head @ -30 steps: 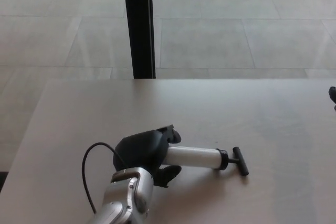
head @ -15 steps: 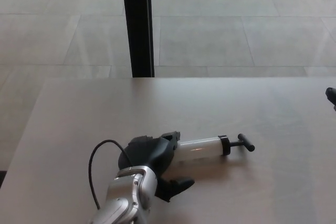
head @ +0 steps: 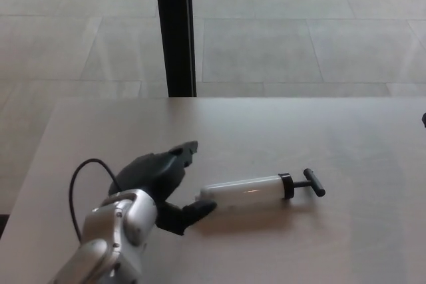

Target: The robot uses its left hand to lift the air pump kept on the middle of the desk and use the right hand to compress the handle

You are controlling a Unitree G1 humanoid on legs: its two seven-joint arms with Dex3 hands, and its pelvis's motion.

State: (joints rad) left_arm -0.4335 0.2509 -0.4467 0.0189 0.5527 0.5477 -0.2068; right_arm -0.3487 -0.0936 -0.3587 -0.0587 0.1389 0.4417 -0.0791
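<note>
Room: pale tiled floor (head: 279,44) beyond the desk, with one black post (head: 175,30) standing at the desk's far edge.
Surface: plain light desk (head: 333,138), bare apart from the pump and my arm.
Pump: air pump (head: 246,192) lies on its side near the middle of the desk, the white barrel running left to right.
Handle: black T-handle (head: 310,182) sticks out on the right end, the rod drawn out a little from the collar. Nothing touches it.
Left hand: my left hand (head: 162,179) sits just left of the barrel's near end, fingers spread apart and holding nothing. One lower finger (head: 197,210) points at the barrel's end and is at or almost at it; I cannot tell whether it touches.
Cable: a black cable (head: 81,185) loops off my left forearm, clear of the pump.
Right hand: only a dark sliver at the right edge of the picture, too little to name; I count it as not in view.
Step in hand: the release. The pump rests on the desk, not lifted; compression is not under way.
Next move, my judgement: draw the open left hand back to the left, away from the pump, leaving it lying on the desk.
Risk: the round barrel may roll or slide away if a fingertip pushes its end.
</note>
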